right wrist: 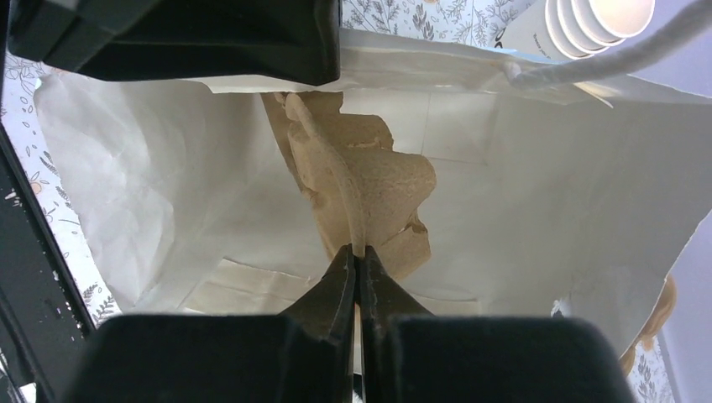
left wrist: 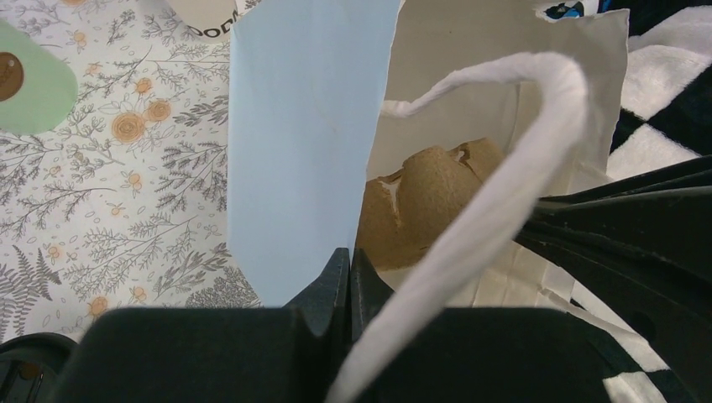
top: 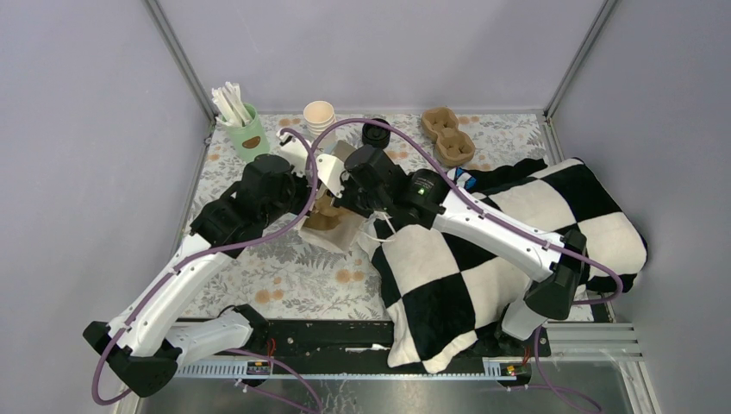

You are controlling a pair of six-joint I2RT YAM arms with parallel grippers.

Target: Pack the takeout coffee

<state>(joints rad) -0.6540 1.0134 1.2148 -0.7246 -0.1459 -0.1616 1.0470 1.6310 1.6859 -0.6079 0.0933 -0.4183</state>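
A white paper bag point(top: 343, 231) stands open at the middle of the table with a brown pulp cup carrier point(right wrist: 369, 180) inside it. My left gripper point(left wrist: 349, 253) is shut on the bag's near wall point(left wrist: 302, 143), and the bag's white handle point(left wrist: 504, 176) loops across that view. My right gripper point(right wrist: 358, 252) is inside the bag, shut on an edge of the carrier. A cream cup wall with dark print point(left wrist: 206, 15) pokes in at the top of the left wrist view. I cannot tell whether it is the takeout coffee or the stack.
Along the back edge stand a mint-green cup of white sticks point(top: 244, 129), a stack of cream cups point(top: 319, 116), black lids point(top: 376, 132) and a second pulp carrier point(top: 448, 136). A black-and-white checkered cloth point(top: 483, 259) covers the right side under the right arm.
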